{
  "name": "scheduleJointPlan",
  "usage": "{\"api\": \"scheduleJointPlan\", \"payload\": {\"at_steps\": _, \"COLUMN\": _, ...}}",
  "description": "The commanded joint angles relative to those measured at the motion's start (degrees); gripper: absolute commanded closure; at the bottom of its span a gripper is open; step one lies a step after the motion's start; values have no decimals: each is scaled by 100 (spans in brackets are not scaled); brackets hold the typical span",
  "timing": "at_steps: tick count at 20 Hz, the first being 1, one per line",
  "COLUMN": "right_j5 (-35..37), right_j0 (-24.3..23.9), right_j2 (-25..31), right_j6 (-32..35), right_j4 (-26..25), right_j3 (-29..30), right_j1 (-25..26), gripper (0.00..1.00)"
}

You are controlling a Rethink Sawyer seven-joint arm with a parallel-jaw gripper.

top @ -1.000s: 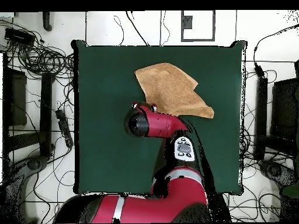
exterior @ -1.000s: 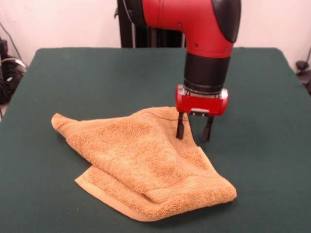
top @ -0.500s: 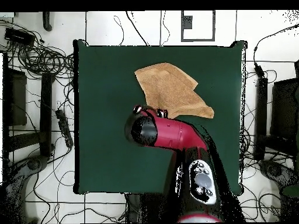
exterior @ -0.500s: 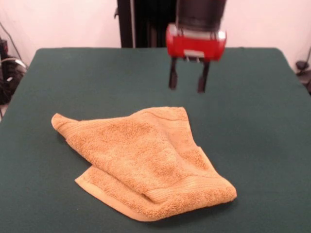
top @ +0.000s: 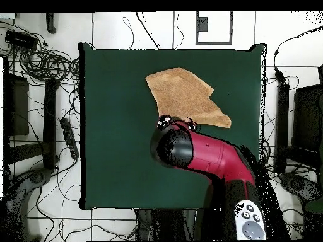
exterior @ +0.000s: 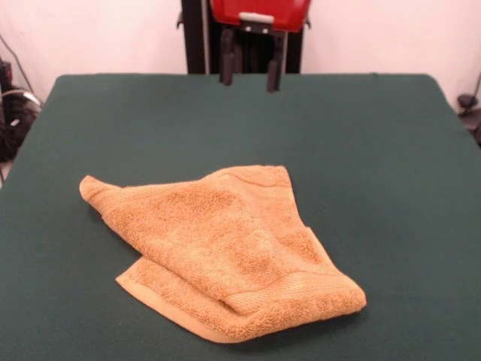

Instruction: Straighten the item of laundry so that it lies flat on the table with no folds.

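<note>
The orange-tan terry towel (exterior: 225,252) lies crumpled on the dark green table (exterior: 391,173), folded over itself with one corner doubled under at the near right. It also shows in the overhead view (top: 186,97) at the table's far middle. My gripper (exterior: 250,71) hangs high above the table's far side, open and empty, well clear of the towel. In the overhead view the red arm (top: 208,154) covers much of the gripper, but its fingertips show.
Cables and dark equipment lie on the floor round the table (top: 44,63). The black pedestal (exterior: 195,37) stands behind the table's far edge.
My gripper has risen from the towel's far corner, empty, and drawn back toward the pedestal. The towel has not moved.
</note>
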Motion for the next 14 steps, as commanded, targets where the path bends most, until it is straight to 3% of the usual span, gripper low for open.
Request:
{"api": "scheduleJointPlan", "payload": {"at_steps": 1, "right_j5": -340, "right_j0": -183, "right_j2": 1089, "right_j6": 411, "right_j4": -73, "right_j3": 1075, "right_j1": 559, "gripper": 0}}
{"api": "scheduleJointPlan", "payload": {"at_steps": 14, "right_j5": -1570, "right_j0": -49, "right_j2": 1129, "right_j6": 968, "right_j4": -164, "right_j3": 1338, "right_j1": 1171, "gripper": 0}}
